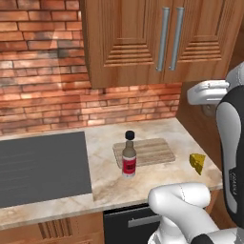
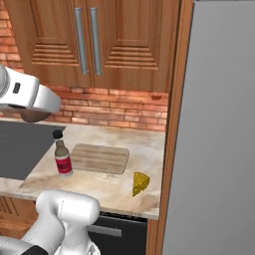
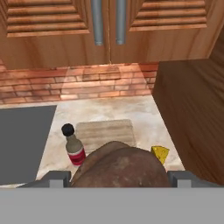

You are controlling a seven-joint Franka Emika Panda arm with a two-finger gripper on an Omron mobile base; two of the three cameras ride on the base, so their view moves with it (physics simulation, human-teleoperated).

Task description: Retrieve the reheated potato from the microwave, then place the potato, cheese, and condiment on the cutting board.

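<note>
Brown and dull-skinned, sitting large between the two dark fingertips in the hand view: the potato (image 3: pixel 120 166), clamped in the gripper (image 3: pixel 119 178) with the jaws standing wide around it. Hanging up in the air above the tabletop (image 1: pixel 157 183), out in front of the wooden cabinet doors (image 3: pixel 109 26). Peeking out as a dark round lump under the white hand in the right base view (image 2: pixel 34 116).

Down below, lying flat on the marble tabletop: the cutting board (image 1: pixel 145 151), bare on top. Standing upright at its near left corner: the condiment bottle (image 1: pixel 128 155), black cap, red label, seeming to touch the board's edge. Resting off to the board's right, near the tabletop's front edge, apart from the board: the yellow cheese wedge (image 1: pixel 197 163). Stretching away to the left: the dark grey cooktop (image 1: pixel 40 167).
</note>
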